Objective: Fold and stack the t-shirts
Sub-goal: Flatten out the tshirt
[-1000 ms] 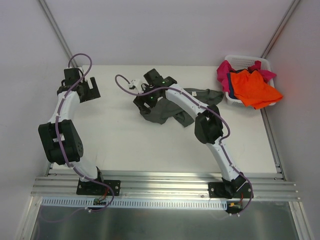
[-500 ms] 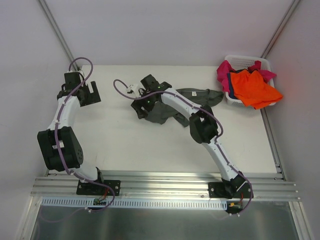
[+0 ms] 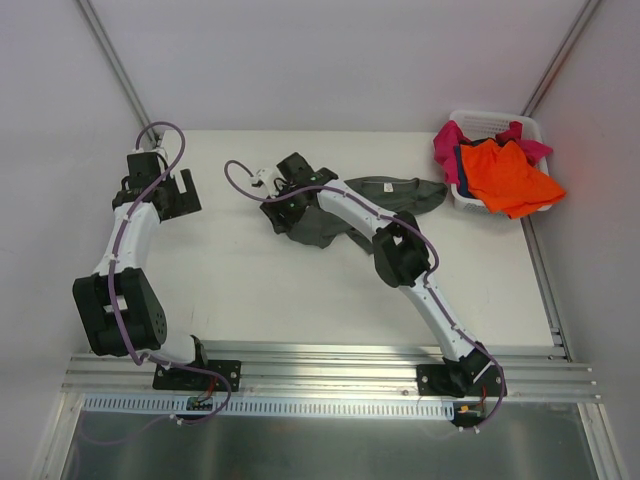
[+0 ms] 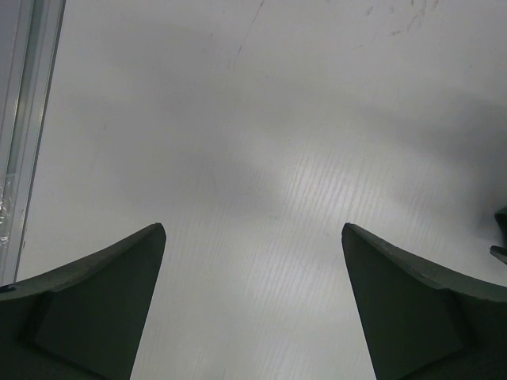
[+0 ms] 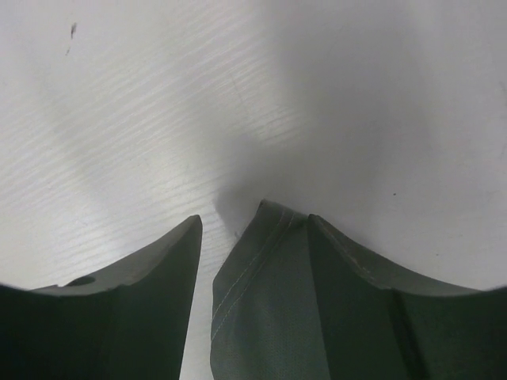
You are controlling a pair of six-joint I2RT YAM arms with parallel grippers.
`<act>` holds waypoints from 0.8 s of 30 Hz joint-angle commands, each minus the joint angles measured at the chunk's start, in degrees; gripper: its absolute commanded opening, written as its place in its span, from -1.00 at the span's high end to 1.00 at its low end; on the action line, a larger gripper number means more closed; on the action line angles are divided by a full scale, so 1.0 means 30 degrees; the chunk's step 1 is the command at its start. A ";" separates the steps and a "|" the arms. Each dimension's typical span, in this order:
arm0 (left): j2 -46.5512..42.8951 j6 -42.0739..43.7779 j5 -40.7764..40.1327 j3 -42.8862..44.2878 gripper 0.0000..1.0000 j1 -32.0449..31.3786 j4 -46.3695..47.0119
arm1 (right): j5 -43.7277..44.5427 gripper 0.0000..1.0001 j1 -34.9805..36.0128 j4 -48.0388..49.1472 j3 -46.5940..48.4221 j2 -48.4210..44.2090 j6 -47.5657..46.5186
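A dark grey-olive t-shirt [image 3: 385,193] lies crumpled and stretched out at the back middle of the table. My right gripper [image 3: 280,205] is at its left end. In the right wrist view a stitched hem of this shirt [image 5: 261,301] lies between the jaws of the right gripper [image 5: 253,218], against the right finger. A strip of table shows between the hem and the left finger, and the jaws stand partly apart. My left gripper [image 3: 185,197] is open and empty over bare table at the back left, as the left wrist view [image 4: 253,227] also shows. Orange [image 3: 505,175], magenta-pink [image 3: 448,145] and dark blue [image 3: 462,165] shirts hang over the basket.
The white plastic laundry basket [image 3: 480,118] stands at the back right corner. Grey walls close in the table on the left, back and right. A metal rail [image 3: 330,375] runs along the near edge by the arm bases.
My right gripper has moved down towards the grey-olive shirt, and the shirt lies much as before. My left gripper has shifted slightly nearer.
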 commanded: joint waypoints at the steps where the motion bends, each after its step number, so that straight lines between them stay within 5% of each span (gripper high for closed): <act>1: -0.1020 -0.0063 -0.0090 -0.0209 -0.90 -0.0166 -0.0169 | 0.0860 -0.16 0.0220 0.0605 0.0792 -0.0322 0.0606; 14: -0.1167 -0.0503 0.0438 0.0171 -0.90 -0.0166 -0.0315 | 0.2939 -0.06 0.0601 0.0137 0.0147 -0.0557 -0.0331; 19: -0.1196 -0.0649 0.0496 0.0171 -0.90 -0.0165 -0.0286 | 0.3904 0.32 0.0747 0.0311 -0.0496 -0.0790 -0.0887; 24: -0.1167 -0.0766 0.0730 0.0171 -0.90 -0.0049 -0.0286 | 0.5225 0.99 0.0689 0.0692 -0.0820 -0.1199 -0.1240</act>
